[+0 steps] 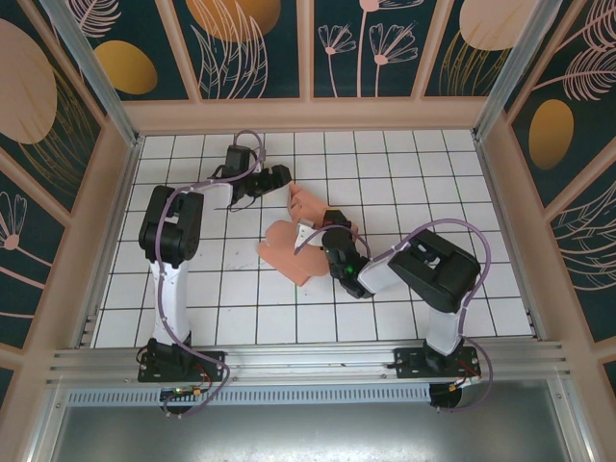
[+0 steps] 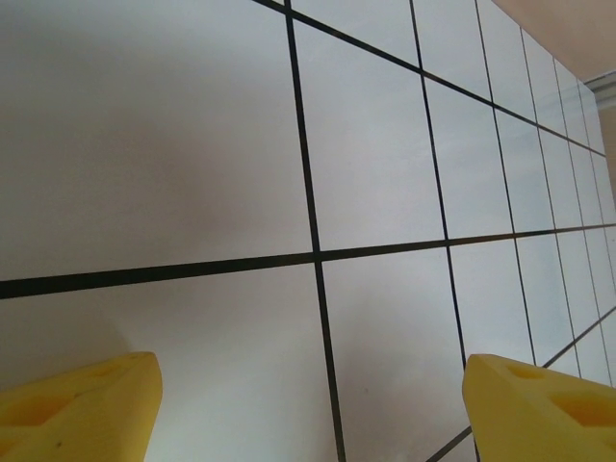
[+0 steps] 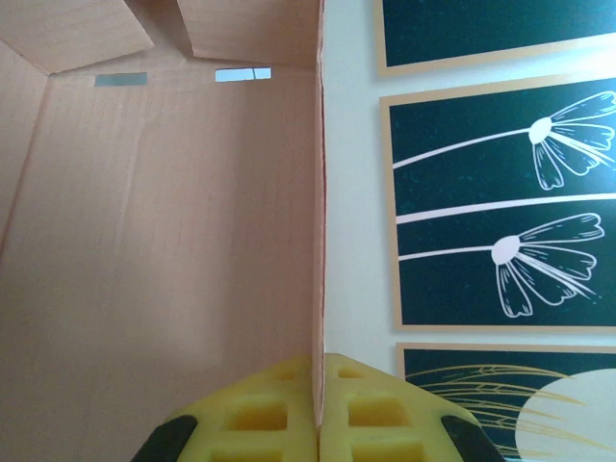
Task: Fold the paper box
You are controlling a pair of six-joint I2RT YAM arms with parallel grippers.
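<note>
Your right gripper (image 3: 318,409) pinches the paper box (image 3: 173,241) by one edge, seemingly a raised wall, flaps cropped; left gripper (image 2: 310,409) gapes empty over tiles (image 2: 192,144).

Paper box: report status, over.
Right gripper shut on paper box edge. Left gripper open over bare tiles. Box not yet formed. No obstacle seen.

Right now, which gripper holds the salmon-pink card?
The right gripper, shut on an edge of the salmon-pink paper box; the left gripper is open above tiles.

No legible text, label, brand, number or sign on any visible surface
</note>
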